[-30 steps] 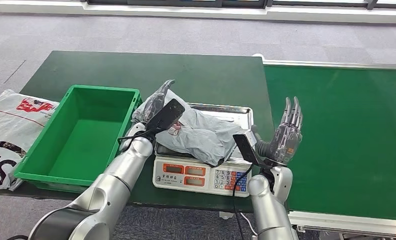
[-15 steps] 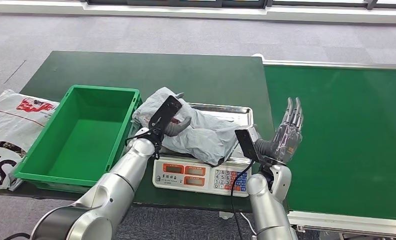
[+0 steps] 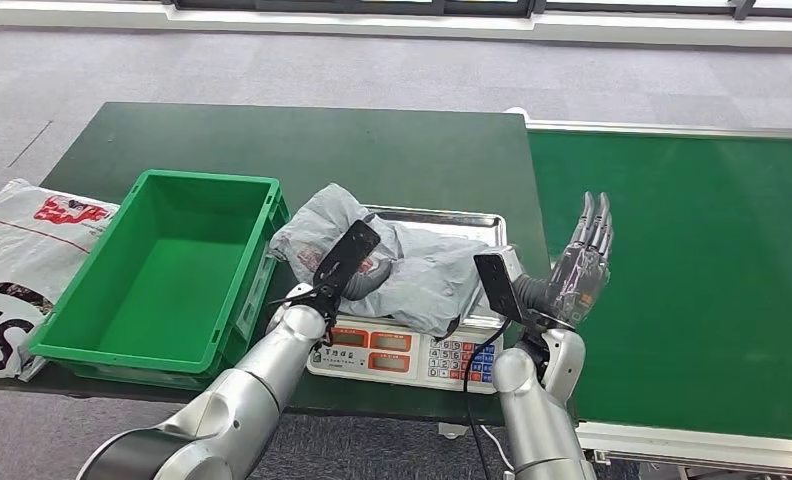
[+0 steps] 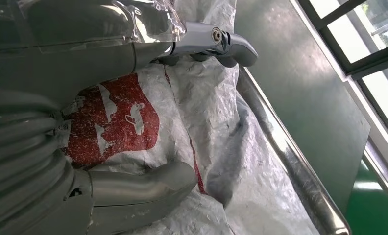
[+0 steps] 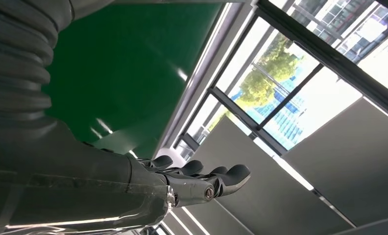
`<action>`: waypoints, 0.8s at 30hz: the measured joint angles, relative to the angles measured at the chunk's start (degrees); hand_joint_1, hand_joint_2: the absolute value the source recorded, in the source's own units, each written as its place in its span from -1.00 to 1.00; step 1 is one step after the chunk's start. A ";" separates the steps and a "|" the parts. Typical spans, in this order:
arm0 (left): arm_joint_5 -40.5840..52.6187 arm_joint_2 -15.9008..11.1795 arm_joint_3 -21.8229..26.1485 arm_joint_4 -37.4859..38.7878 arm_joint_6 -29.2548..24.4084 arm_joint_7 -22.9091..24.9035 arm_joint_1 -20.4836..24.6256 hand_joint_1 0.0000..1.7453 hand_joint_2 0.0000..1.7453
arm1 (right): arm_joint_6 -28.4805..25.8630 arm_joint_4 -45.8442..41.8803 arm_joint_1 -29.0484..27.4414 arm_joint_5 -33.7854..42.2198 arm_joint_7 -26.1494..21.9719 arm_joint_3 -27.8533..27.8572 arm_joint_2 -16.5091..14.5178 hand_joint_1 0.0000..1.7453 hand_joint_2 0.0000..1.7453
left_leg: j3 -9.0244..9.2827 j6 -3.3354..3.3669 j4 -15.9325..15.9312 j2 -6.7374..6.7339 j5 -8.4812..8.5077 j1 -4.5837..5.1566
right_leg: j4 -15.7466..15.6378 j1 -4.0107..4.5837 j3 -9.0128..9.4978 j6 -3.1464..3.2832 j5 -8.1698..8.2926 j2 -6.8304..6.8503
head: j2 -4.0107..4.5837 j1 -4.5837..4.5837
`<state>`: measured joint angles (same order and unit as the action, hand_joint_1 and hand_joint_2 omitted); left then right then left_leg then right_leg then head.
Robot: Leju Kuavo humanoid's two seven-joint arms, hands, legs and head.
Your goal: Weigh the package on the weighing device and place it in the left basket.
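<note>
Pkg = grey poly mailer bag (image 3: 412, 270) w/ red print, lying crumpled on the steel pan (image 3: 472, 222) of the electronic scale (image 3: 402, 352). Its left end overhangs the pan toward the green crate (image 3: 162, 275), touching or nearly touching the crate's rim; can't tell which.

Left hand (image 3: 357, 272) is on the bag, mostly hidden behind the wrist cam in head view. In left wrist view the hand (image 4: 133, 122) has thumb and fingers (image 4: 226, 41) spread to either side of a fold in the bag, pressed against the plastic. Can't tell if it actually has a grip or is just resting there.

Right hand (image 3: 577, 270) is up beside the scale's right edge, over the seam between the dark table (image 3: 272, 135) and the green conveyor belt (image 3: 692, 270). Fingers straight, apart, pointing up, holding nothing; right wrist view of the hand (image 5: 182, 183) agrees.

Crate sits left of the scale on the table. White printed bag (image 3: 12, 265) lies left of the crate, partly off the table edge.
</note>
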<state>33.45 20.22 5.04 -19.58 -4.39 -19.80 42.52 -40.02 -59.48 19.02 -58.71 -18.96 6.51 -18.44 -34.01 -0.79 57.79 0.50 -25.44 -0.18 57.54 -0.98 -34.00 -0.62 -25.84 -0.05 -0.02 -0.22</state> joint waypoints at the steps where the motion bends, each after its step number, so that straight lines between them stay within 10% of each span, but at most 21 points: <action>1: -0.54 0.00 -0.96 0.10 -0.08 0.05 -0.15 -1.00 1.00 | 0.00 -0.14 -0.06 0.00 0.09 -0.15 0.03 -1.00 1.00 | 0.01 0.00 0.00 0.01 0.00 0.00 | 0.00 0.00 0.01 0.00 0.00 0.01 | 0.00 0.00; 22: 4.69 0.00 -9.84 1.20 -5.73 4.21 -3.03 -1.00 1.00 | 0.00 -2.52 -1.26 0.42 3.20 -3.98 0.61 -1.00 1.00 | 0.33 0.02 -0.01 -0.01 -0.02 0.00 | 0.00 0.00 0.36 -0.01 -0.03 0.00 | 0.00 -0.01; 24: 4.70 0.00 -9.94 1.20 -5.73 4.21 -3.08 0.00 1.00 | 0.00 -2.60 -1.30 0.44 3.25 -4.05 0.62 -1.00 1.00 | 0.36 0.02 -0.01 -0.01 -0.02 0.01 | 0.00 -0.01 0.40 -0.02 -0.03 0.00 | 0.00 0.00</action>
<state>38.16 20.22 -4.90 -18.38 -10.12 -15.58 39.44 -40.02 -62.08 17.73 -58.27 -15.70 2.46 -17.82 -33.65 -0.77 57.77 0.49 -25.45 -0.18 57.53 -0.99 -33.60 -0.63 -25.87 -0.05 -0.02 -0.22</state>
